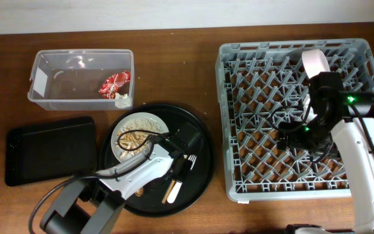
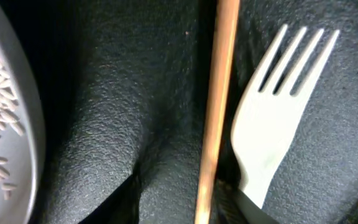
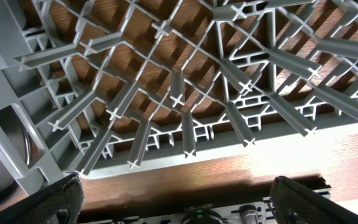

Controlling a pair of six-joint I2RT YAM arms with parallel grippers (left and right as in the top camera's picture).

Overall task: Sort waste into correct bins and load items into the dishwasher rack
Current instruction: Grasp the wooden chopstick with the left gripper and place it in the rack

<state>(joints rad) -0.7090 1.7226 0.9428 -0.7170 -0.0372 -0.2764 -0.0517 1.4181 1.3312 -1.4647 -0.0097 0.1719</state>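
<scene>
The white plate (image 1: 140,134) with pale shredded scraps (image 1: 133,138) sits on the round black tray (image 1: 203,170). The plate's rim shows in the left wrist view (image 2: 33,124). My left gripper (image 1: 184,148) is low over this tray. Its open fingers (image 2: 185,205) straddle the wooden chopstick (image 2: 216,106), which lies beside the white fork (image 2: 278,118). The red-and-white wrapper (image 1: 114,84) lies in the clear tub (image 1: 44,101). My right gripper (image 1: 292,133) is open and empty (image 3: 179,205) over the grey rack (image 1: 239,117). A cream cup (image 1: 314,62) stands in the rack's far right. The pink bowl and blue cup are out of view.
The shallow black tray (image 1: 47,148) lies left of the round tray, in front of the tub. A small brown bit (image 1: 139,192) lies on the round tray beside my left arm. The rack's upright pegs (image 3: 185,124) stand close under my right gripper.
</scene>
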